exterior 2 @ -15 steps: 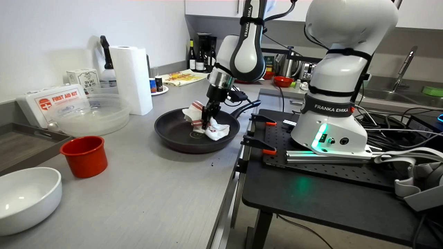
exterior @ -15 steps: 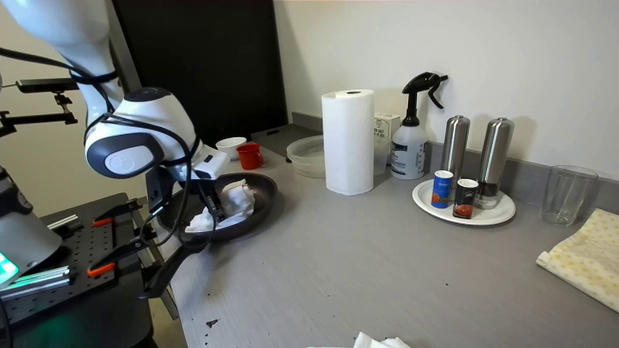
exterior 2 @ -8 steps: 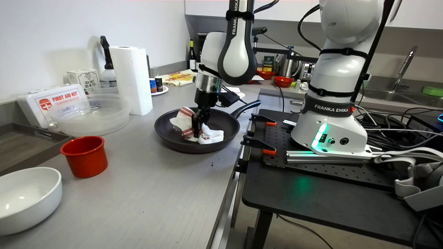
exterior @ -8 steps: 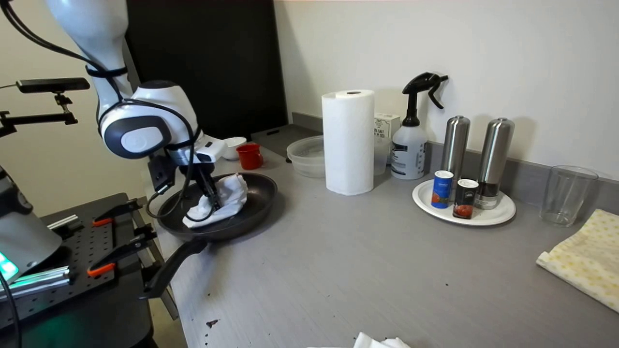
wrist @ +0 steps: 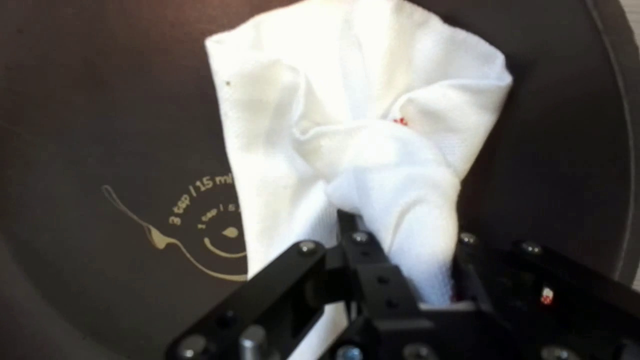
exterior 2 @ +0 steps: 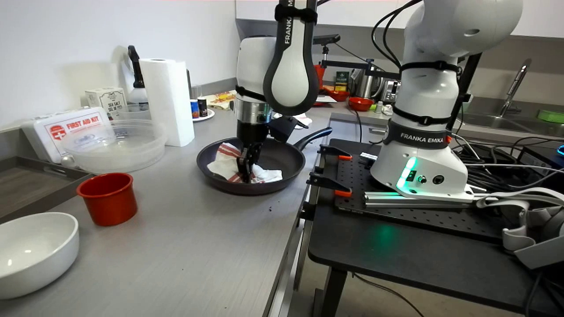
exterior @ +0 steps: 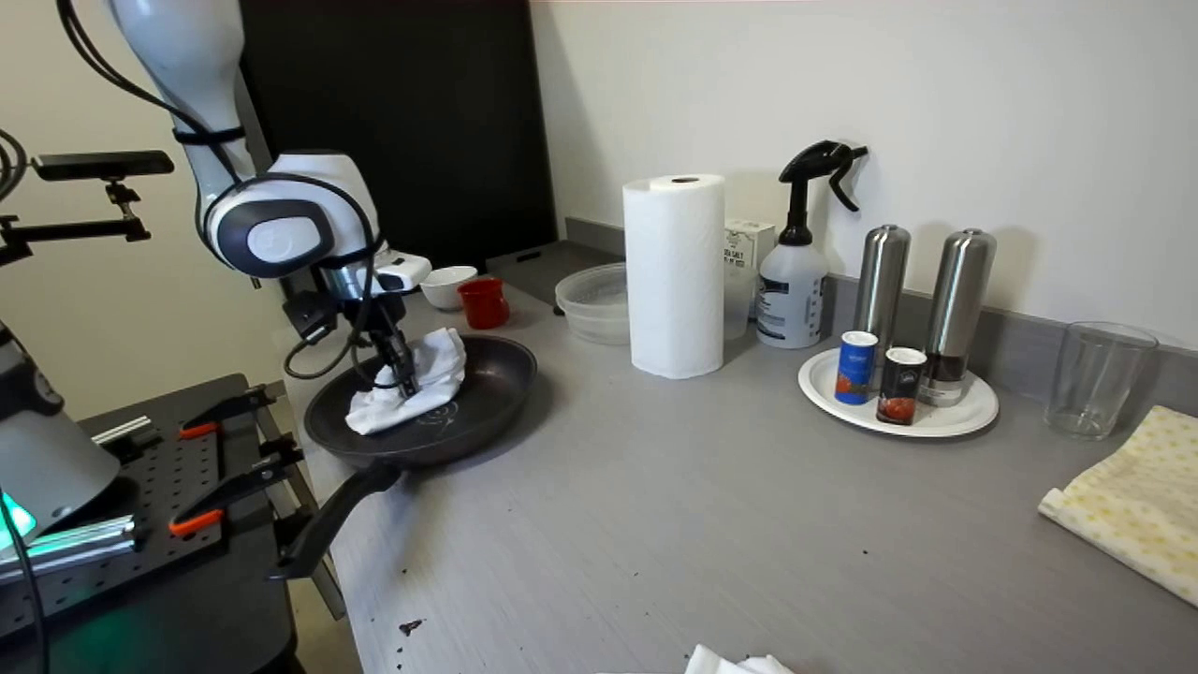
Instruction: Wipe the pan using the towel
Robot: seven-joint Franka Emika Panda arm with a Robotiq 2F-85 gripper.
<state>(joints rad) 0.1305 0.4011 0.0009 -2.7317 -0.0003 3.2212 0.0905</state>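
The dark frying pan (exterior: pixel 496 384) rests on the counter, its long black handle (exterior: pixel 328 524) reaching past the counter's edge. Inside it lies the crumpled white towel (exterior 2: pixel 225 160), with red stripes visible in an exterior view. My gripper (exterior 2: pixel 245 171) points down into the pan, shut on a bunched fold of the towel (wrist: pixel 360 90). In the wrist view the gripper (wrist: pixel 402 230) has cloth filling the gap between its fingers; the right fingertip is hidden behind it. Part of the towel spreads flat on the pan's floor (wrist: pixel 115 115), beside the printed spoon marking.
A red cup (exterior 2: pixel 108 198) and a white bowl (exterior 2: pixel 35 255) stand near the pan. Along the wall are a clear plastic tub (exterior 2: pixel 119 149), a paper-towel roll (exterior: pixel 674 281) and a plate of shakers (exterior: pixel 814 388). Clamps (exterior 2: pixel 330 182) sit beside the counter edge.
My gripper has slid the towel across the pan's floor, away from the handle side. The printed marking now shows in the exterior view facing the handle. The pan has stayed put.
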